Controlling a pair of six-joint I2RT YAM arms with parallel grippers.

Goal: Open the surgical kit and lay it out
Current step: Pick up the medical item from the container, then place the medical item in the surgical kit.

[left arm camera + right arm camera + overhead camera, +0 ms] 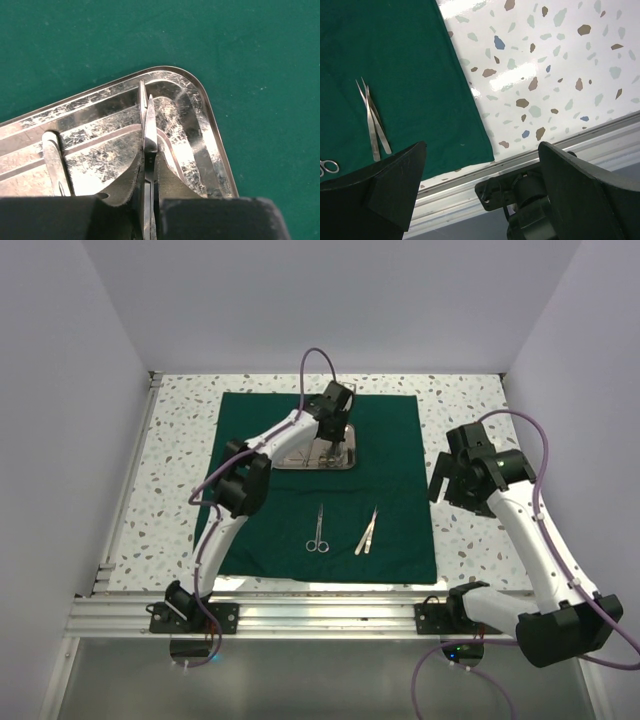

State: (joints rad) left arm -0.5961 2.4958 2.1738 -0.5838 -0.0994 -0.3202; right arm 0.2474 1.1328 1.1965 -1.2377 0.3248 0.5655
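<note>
The dark green drape [260,440] lies spread flat on the table. The steel tray [285,462] sits on its far middle part. My left gripper [330,437] is over the tray and shut on a thin hinged steel forceps [148,125], whose tips point toward the tray's rounded corner [210,130]. Another flat steel piece [55,160] lies in the tray. Scissors [317,530] and tweezers [367,530] lie side by side on the drape's near part. My right gripper [443,483] is open and empty, held above the drape's right edge; its view shows the tweezers [372,120].
The speckled table top [470,400] shows around the drape. An aluminium rail [320,615] runs along the near edge and holds both arm bases. White walls close in the left, right and back. The scissors' handle rings [327,166] show at the right wrist view's left edge.
</note>
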